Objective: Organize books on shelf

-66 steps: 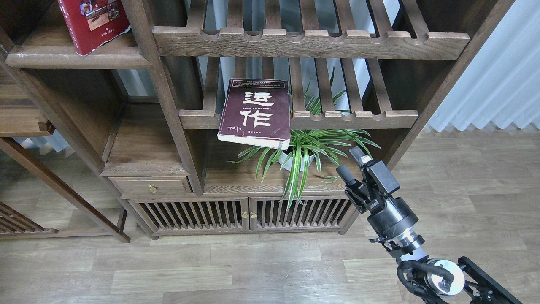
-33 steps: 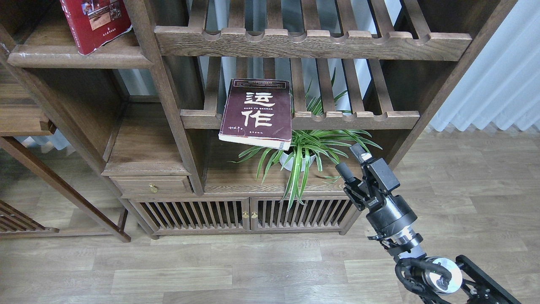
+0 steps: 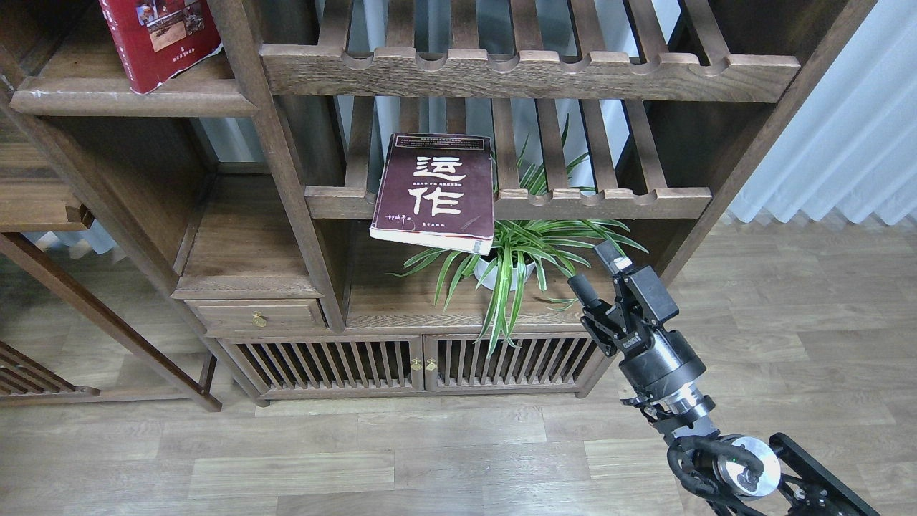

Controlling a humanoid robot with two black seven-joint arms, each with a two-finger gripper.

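Books first, from the left: the red book [image 3: 159, 39] leans on the shelf [image 3: 132, 104] at top left, its lower corner over the rounded front edge. The maroon book [image 3: 435, 192] lies flat on the slatted rack [image 3: 609, 202] in the middle bay, its near end hanging past the notched rail, above the plant [image 3: 516, 261]. Its long axis runs front to back, tilted slightly. No white book shows.

The right gripper [image 3: 594, 276] hovers lower right of the maroon book, well apart from it, jaws released with a clear gap and holding nothing, fingers pointing up and left toward the book's overhanging corner. The left arm is out of view, so the right is the one placed for the reach.

Against the earlier frames, the right gripper has crept slightly up and left; the books have not moved.
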